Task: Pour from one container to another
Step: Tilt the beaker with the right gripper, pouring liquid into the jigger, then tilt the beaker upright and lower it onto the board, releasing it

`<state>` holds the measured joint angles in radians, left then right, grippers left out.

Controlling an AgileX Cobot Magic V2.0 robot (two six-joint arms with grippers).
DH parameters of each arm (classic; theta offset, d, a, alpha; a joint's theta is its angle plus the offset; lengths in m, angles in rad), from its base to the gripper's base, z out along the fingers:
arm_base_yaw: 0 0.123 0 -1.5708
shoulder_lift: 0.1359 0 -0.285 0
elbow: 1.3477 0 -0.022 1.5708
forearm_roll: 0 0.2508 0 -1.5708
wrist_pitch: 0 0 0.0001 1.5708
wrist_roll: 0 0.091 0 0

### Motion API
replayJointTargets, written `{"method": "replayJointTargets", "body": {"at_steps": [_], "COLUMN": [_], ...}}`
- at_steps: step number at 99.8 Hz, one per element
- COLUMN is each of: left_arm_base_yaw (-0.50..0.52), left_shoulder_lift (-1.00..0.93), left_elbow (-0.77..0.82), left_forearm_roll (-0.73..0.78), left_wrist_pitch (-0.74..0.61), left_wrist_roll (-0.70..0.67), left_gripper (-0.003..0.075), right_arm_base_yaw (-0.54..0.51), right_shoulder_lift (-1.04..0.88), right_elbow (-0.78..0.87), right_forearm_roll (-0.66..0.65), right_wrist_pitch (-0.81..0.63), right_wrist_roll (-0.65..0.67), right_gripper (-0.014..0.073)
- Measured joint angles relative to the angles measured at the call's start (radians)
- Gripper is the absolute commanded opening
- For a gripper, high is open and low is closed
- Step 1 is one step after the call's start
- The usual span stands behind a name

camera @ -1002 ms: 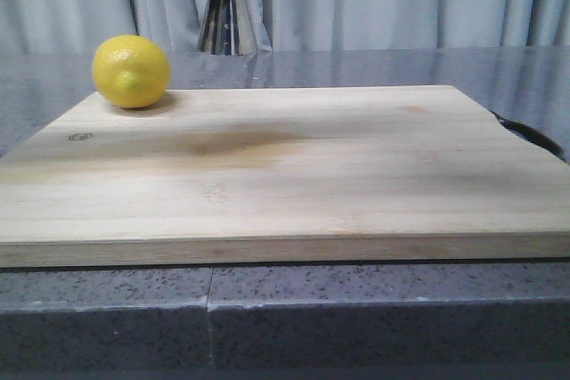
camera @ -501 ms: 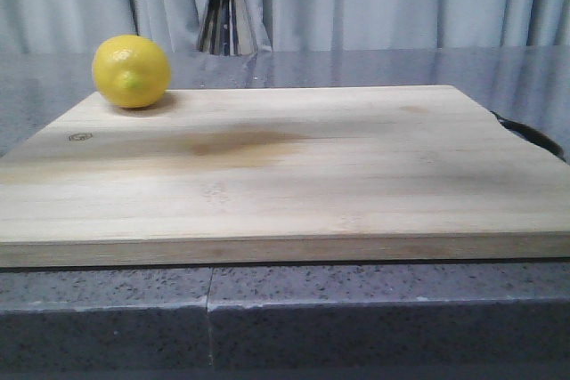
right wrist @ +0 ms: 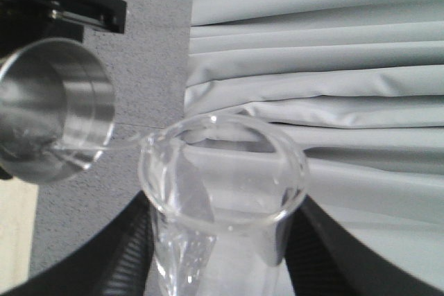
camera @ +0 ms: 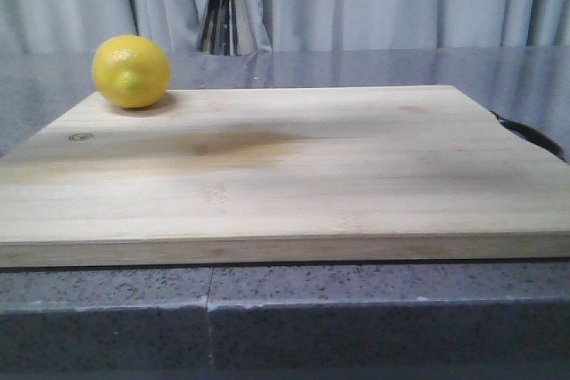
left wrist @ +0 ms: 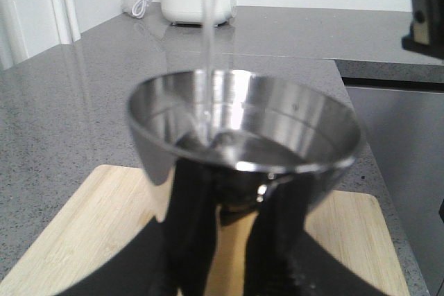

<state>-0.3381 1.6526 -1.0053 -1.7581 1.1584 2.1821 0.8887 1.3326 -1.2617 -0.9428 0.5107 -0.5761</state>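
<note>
Your right gripper (right wrist: pixel 218 268) clamps the tilted beaker (right wrist: pixel 222 192), a thin stream running from its lip into the jigger (left wrist: pixel 243 133) gripped by your left gripper (left wrist: pixel 225 254).

The front camera is looking low across the cutting board (camera: pixel 285 166). Both wrist cameras are sitting close to their loads, each showing the steel jigger (left wrist: pixel 243 136) (right wrist: pixel 52 109) from opposite sides.
</note>
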Motion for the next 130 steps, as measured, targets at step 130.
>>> {"method": "replayJointTargets", "body": {"at_steps": [130], "left_arm_base_yaw": [0.0], "left_shoulder_lift": [0.0], "left_elbow": [0.0], "left_forearm_roll": [0.0], "left_wrist_pitch": [0.0], "left_wrist_roll": [0.0], "left_gripper": [0.019], "right_arm_base_yaw": [-0.146], "right_shoulder_lift": [-0.026], "right_elbow": [0.01], "right_forearm_roll": [0.066], "right_wrist_pitch": [-0.107], "right_wrist_roll": [0.625], "right_gripper": [0.0269]}}
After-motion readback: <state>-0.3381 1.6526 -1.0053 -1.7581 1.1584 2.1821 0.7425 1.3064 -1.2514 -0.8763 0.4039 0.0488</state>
